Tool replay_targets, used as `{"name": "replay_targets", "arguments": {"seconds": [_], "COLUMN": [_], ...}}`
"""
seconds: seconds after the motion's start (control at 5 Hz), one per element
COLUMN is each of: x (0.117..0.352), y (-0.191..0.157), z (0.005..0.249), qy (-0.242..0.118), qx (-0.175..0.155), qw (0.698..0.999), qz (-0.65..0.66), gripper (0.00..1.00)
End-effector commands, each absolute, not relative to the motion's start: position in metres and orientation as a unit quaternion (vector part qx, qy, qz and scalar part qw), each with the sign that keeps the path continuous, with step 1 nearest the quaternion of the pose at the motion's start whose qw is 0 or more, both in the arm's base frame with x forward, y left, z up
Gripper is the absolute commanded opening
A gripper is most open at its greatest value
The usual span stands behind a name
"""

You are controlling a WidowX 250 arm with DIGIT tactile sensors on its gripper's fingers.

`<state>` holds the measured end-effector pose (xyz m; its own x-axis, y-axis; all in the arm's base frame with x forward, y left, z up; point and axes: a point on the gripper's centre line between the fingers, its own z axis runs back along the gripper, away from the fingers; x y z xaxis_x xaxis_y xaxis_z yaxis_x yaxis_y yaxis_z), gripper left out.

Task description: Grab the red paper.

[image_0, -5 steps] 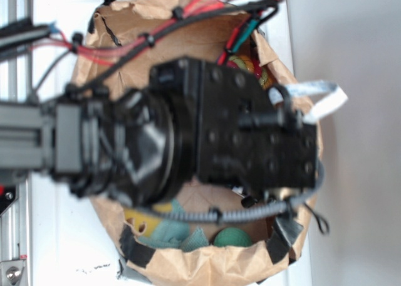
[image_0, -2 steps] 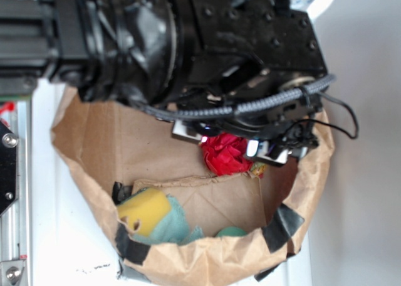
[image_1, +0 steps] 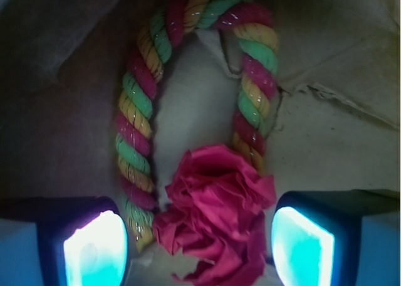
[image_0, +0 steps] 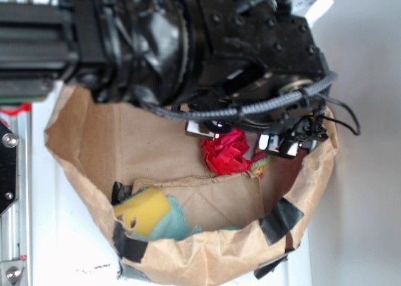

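Straddling red paper (image_1: 216,220), gripper (image_1: 199,245) seemingly lower

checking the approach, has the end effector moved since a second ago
Yes. A second ago it hung in nearly the same spot over the paper bag; now the end effector sits slightly lower, pads either side of the red paper.

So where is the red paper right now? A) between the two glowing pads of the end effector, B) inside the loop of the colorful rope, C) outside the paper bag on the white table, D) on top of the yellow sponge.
A: in the wrist view the red paper sits in the gap between the lit pads of the end effector, at the rope loop's open end, not on any sponge.
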<state>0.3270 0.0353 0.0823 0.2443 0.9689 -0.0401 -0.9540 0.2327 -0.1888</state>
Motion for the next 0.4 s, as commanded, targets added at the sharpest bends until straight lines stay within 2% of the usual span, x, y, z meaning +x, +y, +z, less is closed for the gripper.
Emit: {"name": "replay_targets", "arguments": {"seconds": [0.0, 0.2], "x": [0.328, 0.304], "y": [0.030, 0.034], "z": [0.058, 0.040], "qy": [-0.035, -0.029], "qx": [-0.031, 0.010], "qw": [0.805, 0.832], "qz": [0.592, 0.554], "gripper": [1.00, 1.00]}}
